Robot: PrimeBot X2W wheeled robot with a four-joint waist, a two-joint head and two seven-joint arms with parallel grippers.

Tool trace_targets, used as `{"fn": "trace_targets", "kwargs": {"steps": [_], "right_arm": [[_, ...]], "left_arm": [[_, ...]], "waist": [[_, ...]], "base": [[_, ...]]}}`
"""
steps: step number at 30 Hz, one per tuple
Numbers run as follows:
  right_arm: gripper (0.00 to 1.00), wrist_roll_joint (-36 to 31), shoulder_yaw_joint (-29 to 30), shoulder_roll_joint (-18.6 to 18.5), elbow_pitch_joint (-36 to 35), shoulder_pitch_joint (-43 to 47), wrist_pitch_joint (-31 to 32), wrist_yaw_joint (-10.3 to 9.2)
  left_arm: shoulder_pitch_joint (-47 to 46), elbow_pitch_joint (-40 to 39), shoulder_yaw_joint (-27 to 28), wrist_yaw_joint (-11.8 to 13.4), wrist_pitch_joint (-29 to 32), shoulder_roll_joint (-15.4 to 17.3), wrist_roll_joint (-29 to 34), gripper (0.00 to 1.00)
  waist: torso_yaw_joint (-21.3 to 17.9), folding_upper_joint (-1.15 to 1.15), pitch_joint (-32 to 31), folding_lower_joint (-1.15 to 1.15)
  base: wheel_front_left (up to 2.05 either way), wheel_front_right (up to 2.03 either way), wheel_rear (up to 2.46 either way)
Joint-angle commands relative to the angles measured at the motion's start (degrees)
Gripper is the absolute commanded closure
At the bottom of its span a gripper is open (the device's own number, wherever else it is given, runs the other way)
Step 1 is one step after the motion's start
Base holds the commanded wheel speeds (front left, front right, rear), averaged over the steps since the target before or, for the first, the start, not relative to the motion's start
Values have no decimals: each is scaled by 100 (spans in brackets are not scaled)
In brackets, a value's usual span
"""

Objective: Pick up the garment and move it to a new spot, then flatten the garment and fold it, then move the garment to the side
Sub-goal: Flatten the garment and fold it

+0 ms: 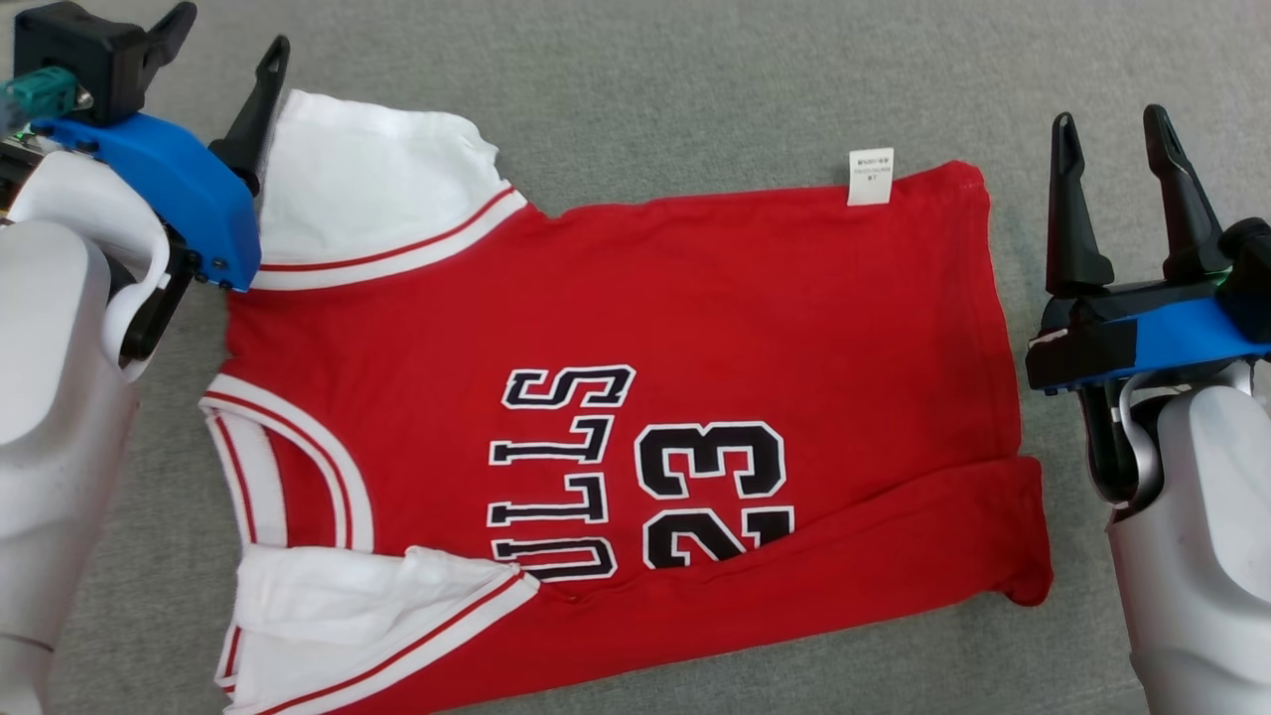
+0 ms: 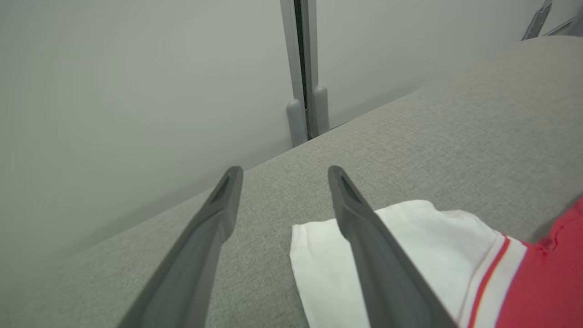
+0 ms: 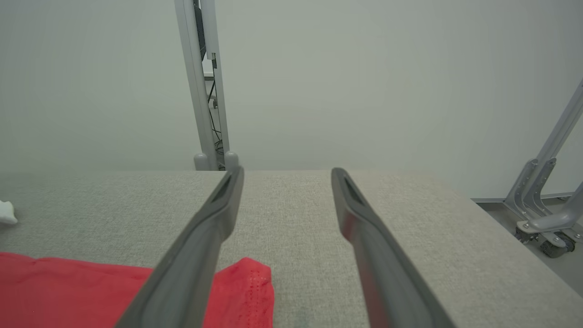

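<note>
The garment [image 1: 635, 328] is a red jersey with white sleeves and black "23" lettering, spread sideways on the grey cloth surface [image 1: 695, 89]. Its near edge is folded up over part of the print. My left gripper [image 1: 228, 45] hovers open at the far-left white sleeve [image 2: 410, 255], one finger [image 2: 373, 255] crossing over it, nothing between the jaws. The left gripper [image 2: 284, 173] points toward the surface's far edge. My right gripper [image 1: 1110, 124] stands open just right of the hem, empty. In the right wrist view the right gripper [image 3: 288, 173] sits to the right of the garment's red corner [image 3: 68, 291].
A white label [image 1: 871, 176] sticks out from the jersey's far edge. Pale wall panels with a vertical post [image 2: 304, 68] rise behind the surface. A metal frame on casters [image 3: 546, 218] stands on the floor past the surface's right edge.
</note>
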State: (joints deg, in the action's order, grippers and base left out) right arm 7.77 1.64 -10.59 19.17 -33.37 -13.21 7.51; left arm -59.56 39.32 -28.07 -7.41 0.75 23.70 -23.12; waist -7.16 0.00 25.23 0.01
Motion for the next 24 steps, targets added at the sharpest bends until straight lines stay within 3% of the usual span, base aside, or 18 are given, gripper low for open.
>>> {"fn": "trace_targets", "kwargs": {"steps": [1,12,21,23,24], "right_arm": [[0,29,-36,35,9,-105,-43,-4],[0,88,-134,55,141,-337,-140,-4],[0,149,-292,-28,305,-482,-121,-4],[0,176,-373,-76,329,-534,-54,-4],[0,198,-406,-108,331,-568,-35,-4]], "left_arm": [[-120,105,-187,-2,111,103,-150,0],[-761,688,-1468,0,749,479,-1097,0],[-994,1127,-2019,-1,985,469,-1657,0],[-1014,1161,-2142,-1,1010,450,-1774,100],[-1032,1168,-2202,-1,998,449,-1818,100]], "waist": [[-164,0,209,-1],[-359,0,571,-1],[-405,0,683,-1],[-408,0,688,-1],[-405,0,685,-1]], "base": [[0,0,0],[0,0,0],[0,0,0],[0,0,0],[0,0,0]]}}
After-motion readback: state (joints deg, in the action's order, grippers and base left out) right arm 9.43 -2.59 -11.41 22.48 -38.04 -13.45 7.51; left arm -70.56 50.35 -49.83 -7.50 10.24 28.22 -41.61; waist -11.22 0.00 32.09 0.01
